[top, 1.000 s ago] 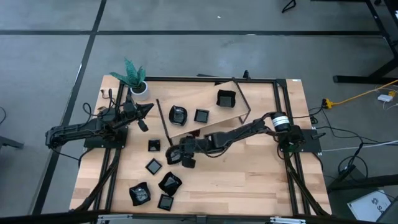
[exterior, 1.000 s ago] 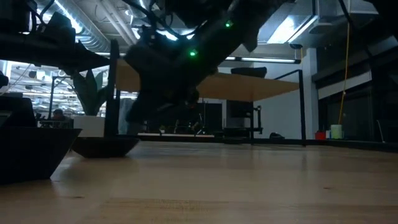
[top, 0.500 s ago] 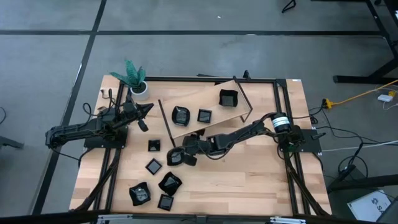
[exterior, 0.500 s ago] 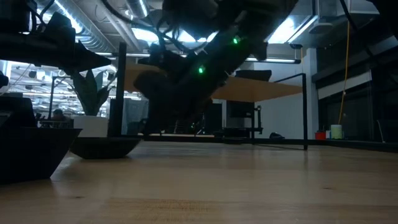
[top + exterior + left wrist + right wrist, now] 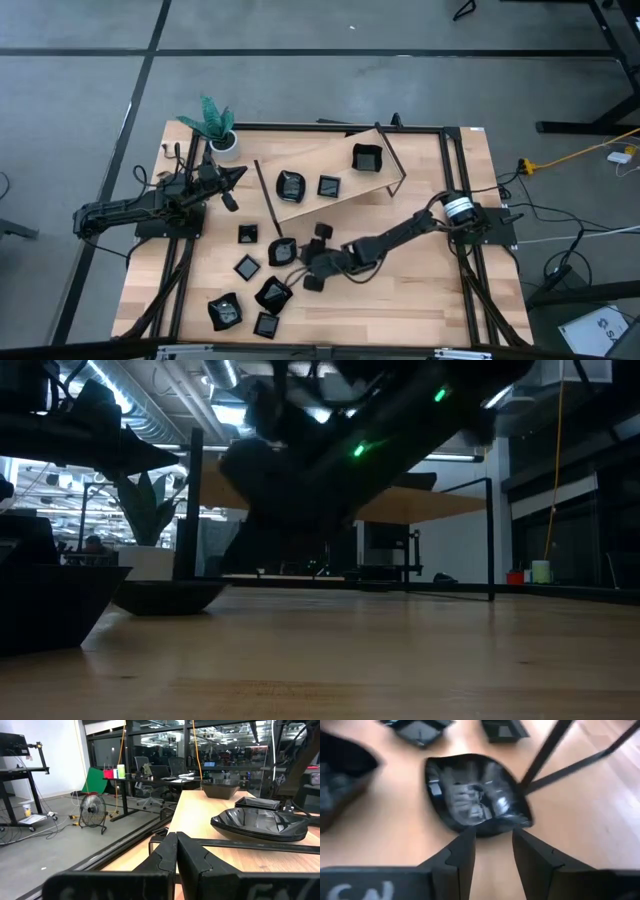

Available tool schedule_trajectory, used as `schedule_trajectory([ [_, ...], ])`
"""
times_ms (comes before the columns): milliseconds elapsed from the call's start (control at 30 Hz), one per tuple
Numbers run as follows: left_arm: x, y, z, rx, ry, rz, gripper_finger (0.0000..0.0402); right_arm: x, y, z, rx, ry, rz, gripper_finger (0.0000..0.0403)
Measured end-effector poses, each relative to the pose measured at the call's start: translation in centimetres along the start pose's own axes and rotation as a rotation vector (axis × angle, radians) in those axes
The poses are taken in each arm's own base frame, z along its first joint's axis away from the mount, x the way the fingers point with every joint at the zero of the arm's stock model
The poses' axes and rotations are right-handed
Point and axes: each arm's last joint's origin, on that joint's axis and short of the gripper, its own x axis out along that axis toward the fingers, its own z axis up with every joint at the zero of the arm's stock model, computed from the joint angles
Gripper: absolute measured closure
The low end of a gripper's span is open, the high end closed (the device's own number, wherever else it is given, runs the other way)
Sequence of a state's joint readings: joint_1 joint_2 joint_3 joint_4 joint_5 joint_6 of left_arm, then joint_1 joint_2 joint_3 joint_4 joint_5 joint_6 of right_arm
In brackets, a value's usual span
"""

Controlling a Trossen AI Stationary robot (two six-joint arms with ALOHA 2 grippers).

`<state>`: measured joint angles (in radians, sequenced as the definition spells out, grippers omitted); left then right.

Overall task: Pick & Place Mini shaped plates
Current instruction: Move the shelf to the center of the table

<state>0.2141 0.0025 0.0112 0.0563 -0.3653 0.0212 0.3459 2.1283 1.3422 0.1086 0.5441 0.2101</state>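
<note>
Hovering open just beside a leaf-shaped plate (image 5: 476, 792), the right pincer (image 5: 492, 851) has bare tabletop (image 5: 420, 290) behind.

A wooden table (image 5: 420, 290) is carrying black mini shaped plates (image 5: 247, 268) clustered toward its front left corner, a white potted plant (image 5: 222, 138) at the back left corner, and a raised wooden shelf (image 5: 330, 165) holding three more plates.

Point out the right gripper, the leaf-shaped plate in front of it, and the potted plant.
right gripper (image 5: 492, 855): right wrist view, between fingertips.
leaf-shaped plate (image 5: 475, 797): right wrist view, glossy centre.
potted plant (image 5: 226, 143): high view, white pot.
</note>
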Motion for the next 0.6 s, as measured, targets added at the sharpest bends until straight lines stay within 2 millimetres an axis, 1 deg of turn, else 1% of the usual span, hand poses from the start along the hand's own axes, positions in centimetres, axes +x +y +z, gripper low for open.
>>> schedule_trajectory([
  [133,0.0,0.0,0.0,0.000,0.001,0.000,0.0398,-1.7,0.3,0.5,-0.007,0.045,0.031,0.0273],
  [233,0.0,0.0,0.0,0.000,0.000,0.000,0.0398,-3.5,-0.1,1.1,-0.012,0.096,0.035,0.0273],
  [400,0.0,0.0,0.0,0.000,0.001,0.000,0.0398,-7.2,-1.1,2.7,-0.016,0.156,0.056,0.0273],
  [467,0.0,0.0,0.0,0.000,0.000,0.000,0.0398,-8.8,-1.7,3.7,0.003,0.155,0.073,0.0273],
  [600,0.0,0.0,0.0,0.000,0.000,0.000,0.0398,-12.8,-3.5,5.8,0.028,0.129,0.092,0.0273],
])
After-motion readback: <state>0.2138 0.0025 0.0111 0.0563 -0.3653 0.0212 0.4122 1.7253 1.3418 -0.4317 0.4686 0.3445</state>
